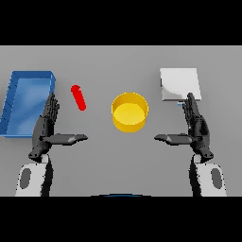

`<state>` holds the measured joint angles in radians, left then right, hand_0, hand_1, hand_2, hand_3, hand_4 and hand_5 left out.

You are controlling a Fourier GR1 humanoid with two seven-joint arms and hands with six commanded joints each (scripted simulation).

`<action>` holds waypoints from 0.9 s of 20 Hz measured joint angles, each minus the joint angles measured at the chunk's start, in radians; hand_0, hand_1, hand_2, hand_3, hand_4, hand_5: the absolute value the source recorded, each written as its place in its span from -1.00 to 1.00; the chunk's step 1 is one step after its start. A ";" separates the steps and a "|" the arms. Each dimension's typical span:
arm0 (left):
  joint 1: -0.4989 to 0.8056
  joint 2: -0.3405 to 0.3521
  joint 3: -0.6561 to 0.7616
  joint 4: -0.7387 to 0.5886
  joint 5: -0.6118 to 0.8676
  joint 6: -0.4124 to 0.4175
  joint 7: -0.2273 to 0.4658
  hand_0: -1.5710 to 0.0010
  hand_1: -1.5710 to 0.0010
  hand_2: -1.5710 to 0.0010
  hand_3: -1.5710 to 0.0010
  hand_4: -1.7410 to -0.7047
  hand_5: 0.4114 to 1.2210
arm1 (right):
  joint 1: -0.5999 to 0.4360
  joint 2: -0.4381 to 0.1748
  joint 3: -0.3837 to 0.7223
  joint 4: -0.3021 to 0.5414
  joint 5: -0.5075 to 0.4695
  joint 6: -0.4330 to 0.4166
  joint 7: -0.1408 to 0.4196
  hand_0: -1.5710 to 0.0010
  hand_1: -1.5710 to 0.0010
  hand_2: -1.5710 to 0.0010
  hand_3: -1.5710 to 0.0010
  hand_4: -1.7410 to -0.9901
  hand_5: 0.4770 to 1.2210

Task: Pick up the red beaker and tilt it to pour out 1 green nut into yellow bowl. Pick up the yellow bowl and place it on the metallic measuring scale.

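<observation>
The red beaker (78, 97) stands on the desk, just beyond and a bit right of the open, empty left hand (46, 126), closer than the right hand (196, 126).

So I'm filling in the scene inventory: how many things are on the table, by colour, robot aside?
Red: 1, the red beaker
Yellow: 1, the yellow bowl
Blue: 1, the blue tray
Silver-grey: 1, the metallic measuring scale
Total: 4
</observation>
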<state>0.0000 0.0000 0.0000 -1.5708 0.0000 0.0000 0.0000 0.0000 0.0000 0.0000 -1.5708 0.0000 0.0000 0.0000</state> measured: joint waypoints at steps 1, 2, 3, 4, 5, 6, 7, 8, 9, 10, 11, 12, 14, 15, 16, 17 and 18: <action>0.001 0.000 0.000 -0.001 0.001 0.001 -0.001 1.00 1.00 1.00 1.00 0.04 -0.34 | -0.002 0.000 -0.001 0.001 -0.001 -0.001 0.001 1.00 1.00 1.00 1.00 0.50 -0.75; 0.002 0.001 0.000 -0.002 0.001 0.000 -0.001 1.00 1.00 1.00 1.00 0.04 -0.34 | -0.004 -0.001 -0.002 0.003 -0.001 -0.001 0.002 1.00 1.00 1.00 1.00 0.50 -0.75; 0.004 0.001 0.000 -0.003 0.001 -0.001 -0.002 1.00 1.00 1.00 1.00 0.04 -0.34 | -0.006 -0.002 -0.002 0.005 -0.001 -0.001 0.003 1.00 1.00 1.00 1.00 0.50 -0.75; 0.006 0.001 -0.001 -0.004 0.002 -0.002 -0.002 1.00 1.00 1.00 1.00 0.04 -0.34 | -0.009 -0.002 -0.004 0.007 -0.002 -0.001 0.004 1.00 1.00 1.00 1.00 0.50 -0.75; 0.008 0.002 -0.001 -0.006 0.002 -0.002 -0.003 1.00 1.00 1.00 1.00 0.04 -0.34 | -0.012 -0.003 -0.005 0.010 -0.002 -0.001 0.004 1.00 1.00 1.00 1.00 0.50 -0.75; 0.007 0.001 -0.002 -0.012 0.001 0.000 0.005 1.00 1.00 1.00 1.00 0.04 -0.34 | -0.022 -0.001 -0.007 0.023 0.000 -0.004 0.002 1.00 1.00 1.00 1.00 0.50 -0.75; 0.050 0.036 -0.027 -0.050 -0.026 -0.027 -0.034 1.00 1.00 1.00 1.00 0.04 -0.34 | -0.006 -0.038 0.025 -0.005 0.081 -0.022 -0.031 1.00 1.00 1.00 1.00 0.50 -0.74; 0.076 0.042 -0.055 -0.087 -0.054 -0.031 -0.047 1.00 1.00 1.00 1.00 0.04 -0.34 | 0.021 -0.068 0.039 -0.034 0.116 -0.019 -0.058 1.00 1.00 1.00 1.00 0.49 -0.73; 0.080 0.048 -0.070 -0.099 -0.072 -0.032 -0.025 1.00 1.00 1.00 1.00 0.04 -0.35 | 0.025 -0.080 0.052 -0.041 0.142 -0.020 -0.052 1.00 1.00 1.00 1.00 0.47 -0.72; 0.077 0.055 -0.077 -0.109 -0.085 -0.030 -0.002 1.00 1.00 1.00 1.00 0.04 -0.36 | 0.026 -0.085 0.060 -0.055 0.149 -0.015 -0.040 1.00 1.00 1.00 1.00 0.46 -0.72; 0.096 0.054 -0.086 -0.134 -0.086 -0.033 -0.013 1.00 1.00 1.00 1.00 0.05 -0.37 | 0.030 -0.092 0.067 -0.071 0.156 -0.010 -0.036 1.00 1.00 1.00 1.00 0.46 -0.71; 0.101 0.054 -0.094 -0.145 -0.094 -0.031 0.006 1.00 1.00 1.00 1.00 0.06 -0.38 | 0.034 -0.086 0.076 -0.068 0.164 -0.011 -0.028 1.00 1.00 1.00 1.00 0.45 -0.71; 0.108 0.059 -0.097 -0.151 -0.100 -0.031 0.027 1.00 1.00 1.00 1.00 0.09 -0.39 | 0.037 -0.092 0.066 -0.063 0.147 -0.001 -0.035 1.00 1.00 1.00 1.00 0.37 -0.70; 0.107 0.057 -0.098 -0.141 -0.103 -0.031 0.024 1.00 1.00 1.00 1.00 0.10 -0.40 | 0.047 -0.088 0.068 -0.073 0.129 0.014 -0.054 1.00 1.00 1.00 1.00 0.32 -0.68; 0.097 0.060 -0.097 -0.138 -0.109 -0.028 0.033 1.00 1.00 1.00 1.00 0.10 -0.41 | 0.039 -0.087 0.066 -0.070 0.118 0.021 -0.042 1.00 1.00 1.00 1.00 0.28 -0.66; 0.081 0.064 -0.093 -0.138 -0.103 -0.031 0.045 1.00 1.00 1.00 1.00 0.09 -0.40 | 0.034 -0.085 0.061 -0.064 0.109 0.025 -0.042 1.00 1.00 1.00 1.00 0.25 -0.64; 0.080 0.046 -0.106 -0.121 -0.112 -0.028 0.053 1.00 1.00 1.00 1.00 0.08 -0.39 | 0.034 -0.088 0.059 -0.073 0.104 0.027 -0.051 1.00 1.00 1.00 1.00 0.22 -0.62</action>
<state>0.0796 0.0465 -0.1063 -1.6920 -0.1122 -0.0280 0.0532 0.0345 -0.0879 0.0589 -1.6435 0.1036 0.0271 -0.0511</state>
